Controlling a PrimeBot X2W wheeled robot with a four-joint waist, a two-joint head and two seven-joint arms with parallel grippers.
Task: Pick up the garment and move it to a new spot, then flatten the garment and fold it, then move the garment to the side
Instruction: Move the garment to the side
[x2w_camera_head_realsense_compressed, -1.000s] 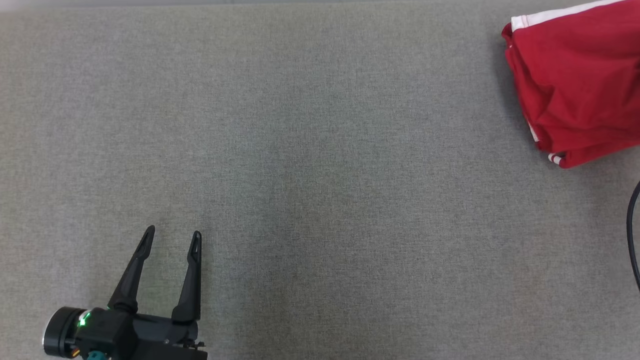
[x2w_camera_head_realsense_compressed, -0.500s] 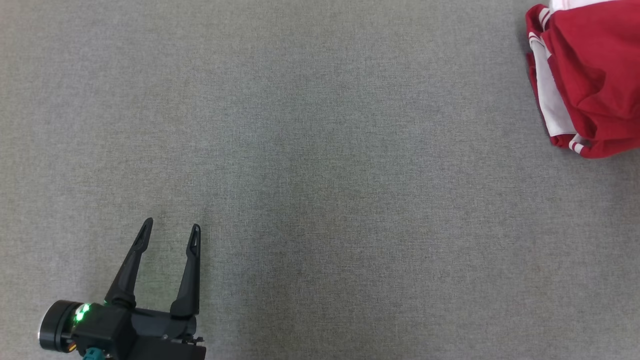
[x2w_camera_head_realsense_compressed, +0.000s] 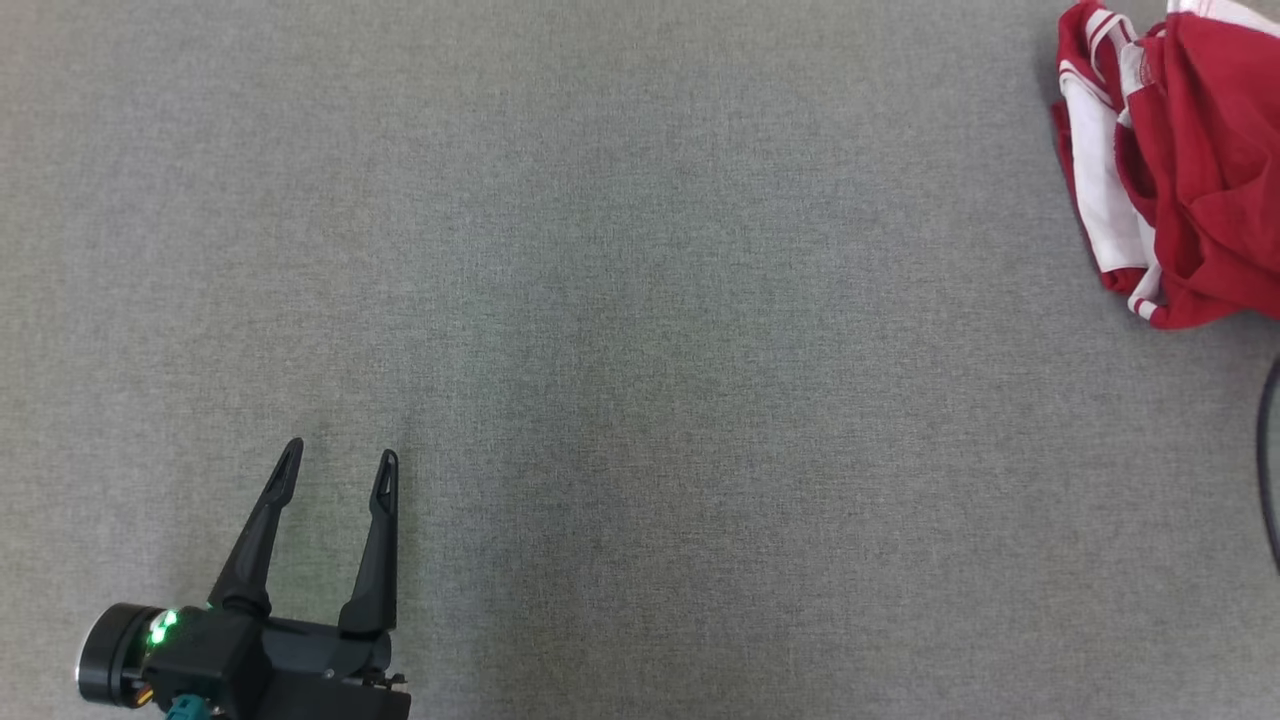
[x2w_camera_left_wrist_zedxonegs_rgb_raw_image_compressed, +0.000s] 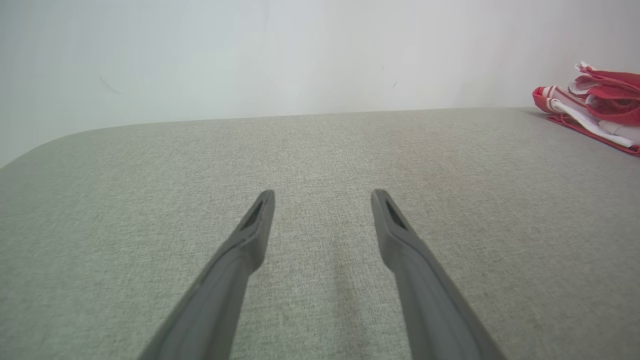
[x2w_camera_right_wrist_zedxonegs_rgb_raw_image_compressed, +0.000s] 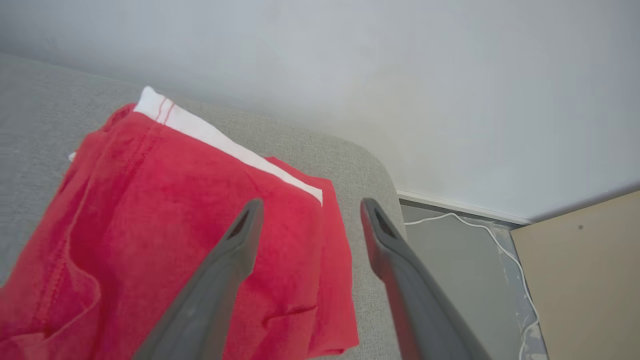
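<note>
garment (x2w_camera_head_realsense_compressed: 1190, 170) slumped into a looser red-and-white heap since a second ago | lies at far right corner of grey counter (x2w_camera_head_realsense_compressed: 640, 350) | right end effector (x2w_camera_right_wrist_zedxonegs_rgb_raw_image_compressed: 311, 204) spread wide above it, empty | left end effector (x2w_camera_head_realsense_compressed: 340, 452) wide, well apart

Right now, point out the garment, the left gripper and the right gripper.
garment (x2w_camera_head_realsense_compressed: 1215, 170), head view, on its red body fabric.
left gripper (x2w_camera_head_realsense_compressed: 341, 452), head view, midway between its fingertips.
right gripper (x2w_camera_right_wrist_zedxonegs_rgb_raw_image_compressed: 311, 202), right wrist view, midway between its fingertips.
</note>
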